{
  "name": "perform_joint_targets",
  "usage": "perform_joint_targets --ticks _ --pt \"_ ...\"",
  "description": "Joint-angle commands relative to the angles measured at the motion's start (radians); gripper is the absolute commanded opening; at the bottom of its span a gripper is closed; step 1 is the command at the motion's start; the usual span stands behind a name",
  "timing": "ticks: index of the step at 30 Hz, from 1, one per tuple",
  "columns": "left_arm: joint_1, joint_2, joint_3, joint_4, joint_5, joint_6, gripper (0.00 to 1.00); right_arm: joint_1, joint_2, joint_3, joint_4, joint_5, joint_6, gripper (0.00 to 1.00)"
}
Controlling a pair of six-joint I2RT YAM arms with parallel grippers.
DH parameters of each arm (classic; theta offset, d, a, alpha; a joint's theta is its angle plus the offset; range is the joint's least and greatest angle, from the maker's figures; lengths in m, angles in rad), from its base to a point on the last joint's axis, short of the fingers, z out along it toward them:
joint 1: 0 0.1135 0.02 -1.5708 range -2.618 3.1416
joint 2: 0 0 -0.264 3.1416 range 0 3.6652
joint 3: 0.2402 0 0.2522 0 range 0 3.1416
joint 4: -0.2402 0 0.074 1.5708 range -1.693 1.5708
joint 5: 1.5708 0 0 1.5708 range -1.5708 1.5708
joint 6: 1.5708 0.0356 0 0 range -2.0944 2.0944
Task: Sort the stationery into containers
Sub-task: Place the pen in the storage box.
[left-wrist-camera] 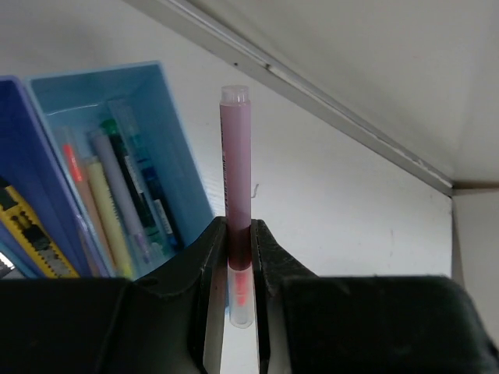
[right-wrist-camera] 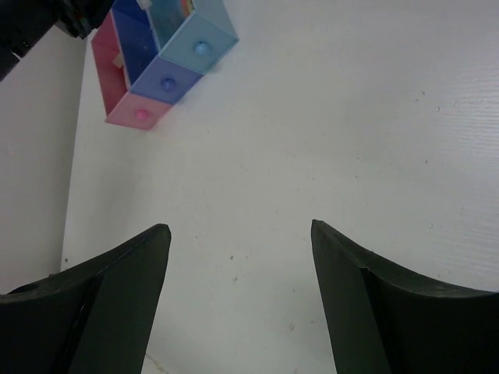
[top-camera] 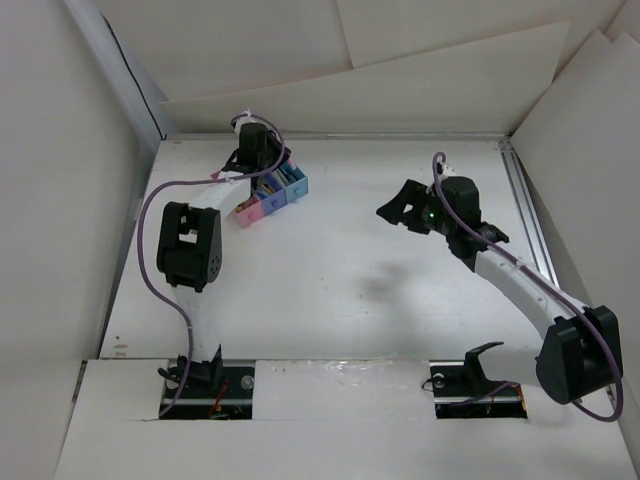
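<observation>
My left gripper (left-wrist-camera: 238, 234) is shut on a pink-red pen (left-wrist-camera: 236, 156), which stands out past the fingertips just right of the light blue bin (left-wrist-camera: 175, 148). That bin holds several pens, among them a yellow one (left-wrist-camera: 109, 218) and a pale lilac one (left-wrist-camera: 117, 187). The dark blue bin (left-wrist-camera: 31, 179) is beside it. In the top view the left gripper (top-camera: 255, 150) hovers over the row of pink (top-camera: 248, 210), dark blue (top-camera: 272, 200) and light blue (top-camera: 298, 190) bins. My right gripper (right-wrist-camera: 238, 234) is open and empty above bare table, far from the bins (right-wrist-camera: 168, 78).
A raised metal rail (left-wrist-camera: 327, 101) runs along the table's far edge just behind the bins. White walls close in the table on the left, back and right (top-camera: 570, 120). The right arm (top-camera: 500, 260) reaches over the right half of the table.
</observation>
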Motion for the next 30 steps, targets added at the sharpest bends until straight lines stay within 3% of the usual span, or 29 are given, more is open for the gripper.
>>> perform_joint_targets --ticks 1,11,16,19,23,28,29,30 --pt "0.0 -0.005 0.047 -0.054 -0.064 0.024 0.09 -0.007 -0.025 -0.001 0.051 -0.025 -0.016 0.79" --pt "0.0 0.024 0.067 -0.091 -0.102 0.044 0.16 -0.007 -0.025 -0.001 0.051 -0.025 -0.016 0.79" --pt "0.0 0.024 0.067 -0.111 -0.115 0.044 0.42 -0.007 -0.025 -0.01 0.051 -0.025 -0.016 0.79" --pt "0.0 0.003 0.056 -0.111 -0.134 0.053 0.46 -0.007 -0.025 -0.01 0.051 -0.025 -0.016 0.79" --pt "0.0 -0.144 -0.048 -0.014 -0.145 0.053 0.5 -0.016 -0.025 -0.01 0.051 -0.025 -0.016 0.79" --pt "-0.066 -0.408 -0.313 0.168 -0.203 0.086 0.55 -0.016 -0.044 -0.019 0.051 -0.003 -0.016 0.79" --pt "-0.08 -0.452 -0.351 0.215 -0.225 0.096 0.81 -0.016 -0.055 -0.019 0.051 0.009 -0.016 0.8" --pt "-0.092 -0.539 -0.388 0.234 -0.237 0.106 1.0 -0.025 -0.055 -0.019 0.051 0.009 -0.016 0.84"
